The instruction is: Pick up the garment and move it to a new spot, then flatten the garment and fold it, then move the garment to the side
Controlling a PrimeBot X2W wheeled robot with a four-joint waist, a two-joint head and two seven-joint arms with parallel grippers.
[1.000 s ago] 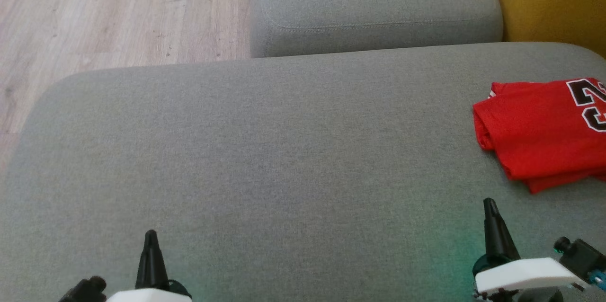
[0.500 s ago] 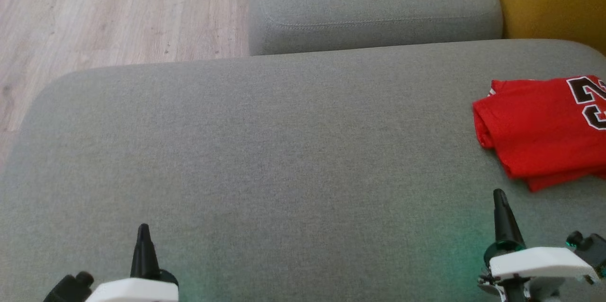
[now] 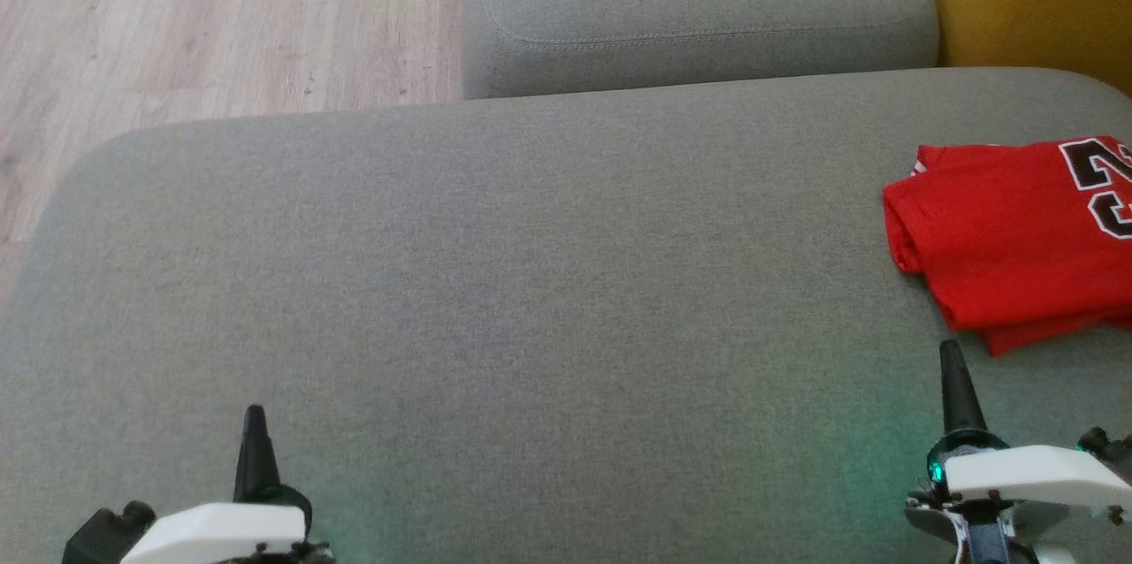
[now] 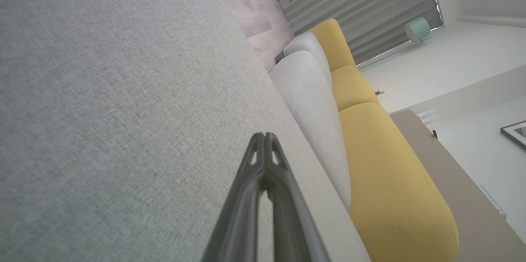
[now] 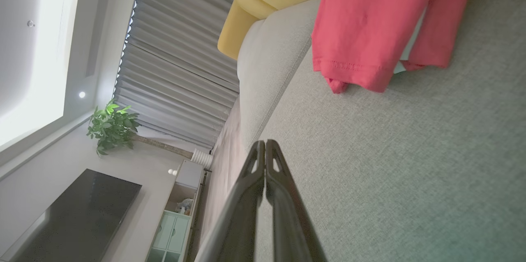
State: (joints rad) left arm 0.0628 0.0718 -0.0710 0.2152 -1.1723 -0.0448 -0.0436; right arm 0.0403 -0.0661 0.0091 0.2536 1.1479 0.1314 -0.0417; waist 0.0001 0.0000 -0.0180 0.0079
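the folded red garment (image 3: 1008, 237) lay at the grey cushion's (image 3: 495, 281) far right. the left gripper (image 4: 264, 136) and right gripper (image 5: 266, 143) hovered nearby, fingers pressed together, holding nothing.

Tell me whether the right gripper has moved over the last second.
Yes. The right gripper has shifted right and up the head view, its tip nearer the folded red jersey lying on the grey fabric cushion.

folded red garment (image 3: 999, 237) with dark numerals, flat at the grey cushion's (image 3: 495, 281) right edge
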